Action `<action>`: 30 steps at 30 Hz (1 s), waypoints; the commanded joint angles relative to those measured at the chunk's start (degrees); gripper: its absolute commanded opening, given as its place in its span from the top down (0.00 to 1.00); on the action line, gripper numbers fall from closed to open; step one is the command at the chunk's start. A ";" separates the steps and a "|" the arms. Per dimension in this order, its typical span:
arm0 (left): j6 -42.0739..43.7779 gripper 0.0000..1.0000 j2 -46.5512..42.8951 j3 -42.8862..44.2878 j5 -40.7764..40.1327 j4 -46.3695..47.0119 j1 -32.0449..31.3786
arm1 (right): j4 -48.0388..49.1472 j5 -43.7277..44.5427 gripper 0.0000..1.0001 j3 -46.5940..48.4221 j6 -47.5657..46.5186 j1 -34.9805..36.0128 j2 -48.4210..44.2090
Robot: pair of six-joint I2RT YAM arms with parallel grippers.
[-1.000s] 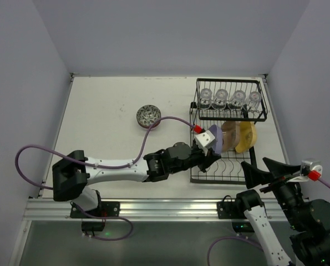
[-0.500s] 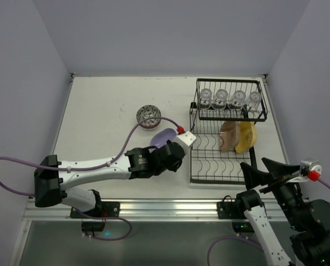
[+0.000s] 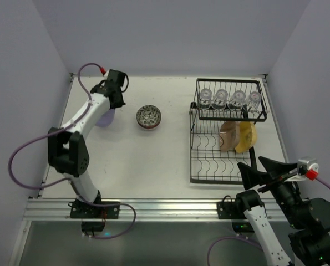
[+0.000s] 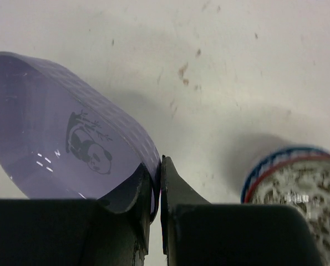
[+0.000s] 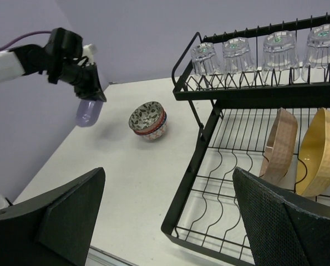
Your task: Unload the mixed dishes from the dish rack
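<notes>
My left gripper (image 3: 110,105) is shut on the rim of the lavender plate (image 3: 105,117), held above the table at the far left; the plate shows a panda print in the left wrist view (image 4: 70,138), and it also shows in the right wrist view (image 5: 88,112). A stack of patterned bowls (image 3: 148,116) stands on the table to its right. The black dish rack (image 3: 226,133) holds a brown plate (image 3: 228,136) and a yellow plate (image 3: 245,137) below, and several clear glasses (image 3: 229,98) on the upper shelf. My right gripper (image 5: 170,221) is open and empty, near the rack's front corner.
The white table (image 3: 131,160) is bounded by purple walls at the back and sides. A metal rail (image 3: 153,209) runs along the near edge. The left arm's purple cable (image 3: 20,160) loops over the left table edge.
My left arm has swung the lavender plate out of the rack and across the table to the far left, past the bowls. The right arm has not moved.
</notes>
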 commanded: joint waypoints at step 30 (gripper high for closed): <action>-4.02 0.66 41.46 43.52 3.31 -20.17 9.74 | 4.49 -0.57 0.01 -4.53 1.12 0.05 -1.57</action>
